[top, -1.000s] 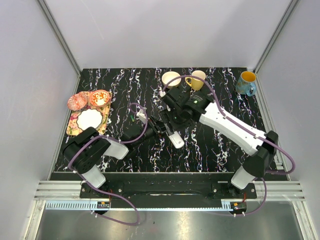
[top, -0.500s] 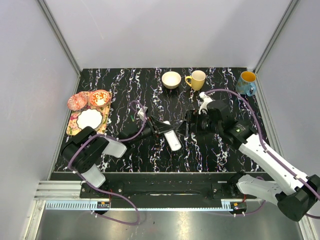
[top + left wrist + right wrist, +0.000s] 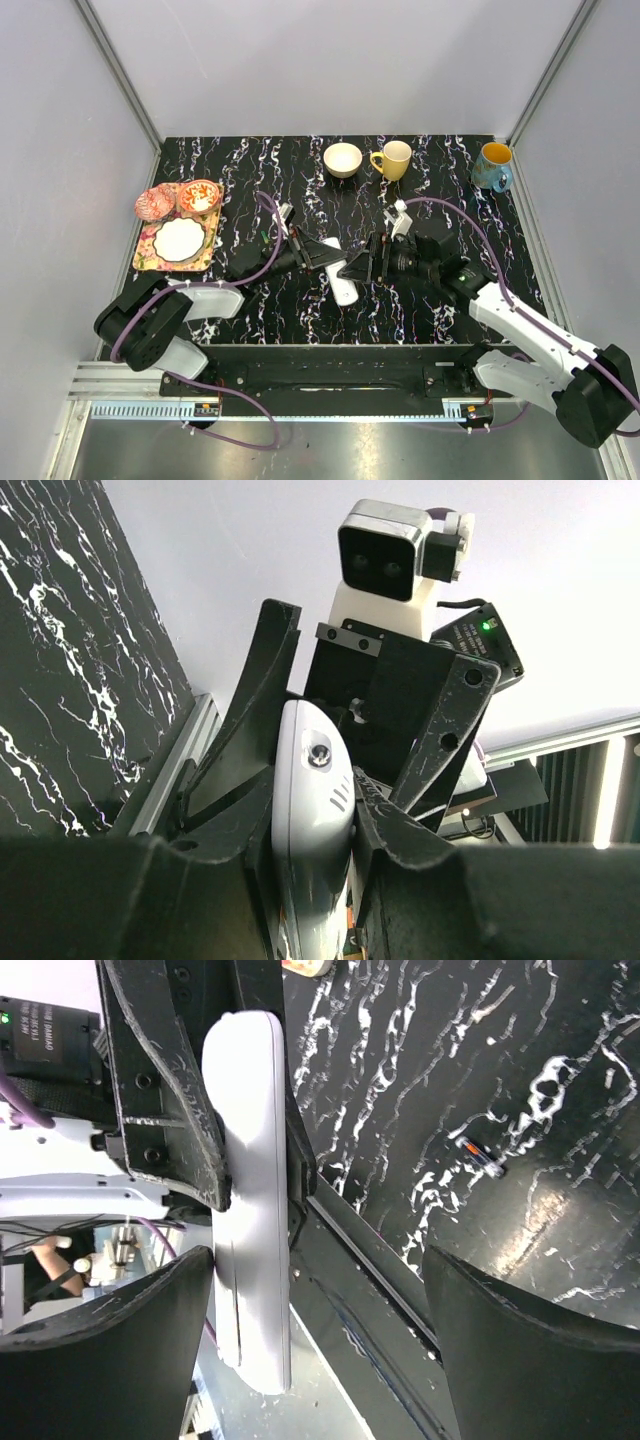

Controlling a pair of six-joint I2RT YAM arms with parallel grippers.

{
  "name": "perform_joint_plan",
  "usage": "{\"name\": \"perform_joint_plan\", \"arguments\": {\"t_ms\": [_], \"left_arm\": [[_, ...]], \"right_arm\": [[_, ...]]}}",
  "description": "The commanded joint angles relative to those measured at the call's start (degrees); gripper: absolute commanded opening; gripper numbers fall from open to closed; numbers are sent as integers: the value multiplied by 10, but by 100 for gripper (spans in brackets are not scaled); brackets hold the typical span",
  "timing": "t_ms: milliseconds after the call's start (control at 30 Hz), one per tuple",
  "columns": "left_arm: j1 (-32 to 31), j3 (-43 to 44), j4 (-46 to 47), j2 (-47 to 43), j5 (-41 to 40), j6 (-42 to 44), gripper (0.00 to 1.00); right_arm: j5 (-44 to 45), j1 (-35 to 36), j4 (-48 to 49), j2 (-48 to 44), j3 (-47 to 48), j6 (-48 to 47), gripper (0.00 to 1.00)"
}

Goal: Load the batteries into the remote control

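Note:
The white remote control (image 3: 343, 284) hangs over the middle of the black marble table, and my left gripper (image 3: 320, 254) is shut on its upper part. In the left wrist view the remote control (image 3: 311, 820) is pinched between both black fingers. My right gripper (image 3: 355, 268) faces it from the right, open wide. In the right wrist view the remote control (image 3: 250, 1210) stands between my right gripper's (image 3: 320, 1350) spread fingers, close against the left one. One of the batteries (image 3: 480, 1157), bluish with a red end, lies on the table beyond.
A white bowl (image 3: 343, 159), a yellow mug (image 3: 393, 159) and a blue mug (image 3: 492, 166) stand along the back edge. At the left sits a patterned tray (image 3: 150, 252) with a white plate, with two red dishes (image 3: 199, 196) behind it.
My right arm has swung from above the remote control to its right side, and its gripper has opened wider. The left gripper has kept hold of the remote control and lifted slightly.

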Motion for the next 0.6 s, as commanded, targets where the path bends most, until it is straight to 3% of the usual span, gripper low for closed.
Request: {"name": "perform_joint_plan", "arguments": {"t_ms": [0,367,567], "left_arm": [[1,31,12,-31,13,28,0],[1,30,30,-20,12,22,0],[1,30,32,-22,13,19,0]], "right_arm": [[-60,-4,113,-6,-14,48,90],[-133,-4,122,6,-29,42,86],[-142,-4,107,25,-35,31,73]]}}
